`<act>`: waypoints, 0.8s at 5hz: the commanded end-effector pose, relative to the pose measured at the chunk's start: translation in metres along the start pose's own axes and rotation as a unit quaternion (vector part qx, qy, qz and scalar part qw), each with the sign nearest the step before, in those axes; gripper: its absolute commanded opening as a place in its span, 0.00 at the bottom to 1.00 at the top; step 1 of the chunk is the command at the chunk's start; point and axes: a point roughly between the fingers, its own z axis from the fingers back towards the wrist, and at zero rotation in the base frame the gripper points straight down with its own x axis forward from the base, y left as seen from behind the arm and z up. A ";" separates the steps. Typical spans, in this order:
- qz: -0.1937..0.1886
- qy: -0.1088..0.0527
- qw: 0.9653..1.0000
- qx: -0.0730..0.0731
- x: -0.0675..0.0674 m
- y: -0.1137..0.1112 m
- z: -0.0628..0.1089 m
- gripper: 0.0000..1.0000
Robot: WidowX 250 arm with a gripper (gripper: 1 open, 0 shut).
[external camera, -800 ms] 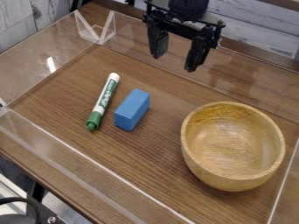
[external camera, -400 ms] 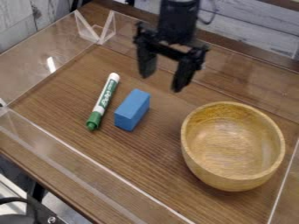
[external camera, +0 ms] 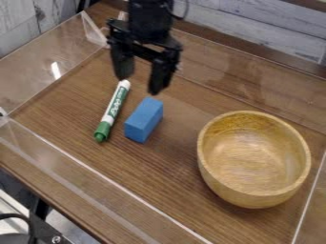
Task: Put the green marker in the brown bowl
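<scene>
The green marker (external camera: 111, 111) is seen as a slim white barrel w/ green lettering and a dark green cap at its near end; it is laid flat on the wooden bench (external camera: 76, 181), just left of the blue block (external camera: 144, 119), not touching it, roughly parallel to it. The brown bowl (external camera: 254, 157) is set well to the right of the block, light wood w/ visible grain and a thick rim, nothing inside.

The pincer (external camera: 139, 76) is held pointing down, fingers spread wide, nothing gripped; it is placed above and just behind the block, approx. over the marker's far end.

Vs. the earlier frames: the pincer has been shifted left and toward the camera, from the far edge to above the marker/block pair. Marker, block and bowl are unmoved.

Count: 1 marker, 1 block, 1 bowl, 1 pincer.
</scene>
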 end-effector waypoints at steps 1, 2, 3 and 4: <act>0.002 -0.036 0.999 0.009 -0.002 0.017 0.011 1.00; 0.003 -0.033 0.999 0.008 -0.002 0.019 0.004 1.00; 0.004 -0.028 1.000 0.007 -0.002 0.019 -0.003 1.00; 0.003 -0.023 1.000 0.005 -0.003 0.020 -0.009 1.00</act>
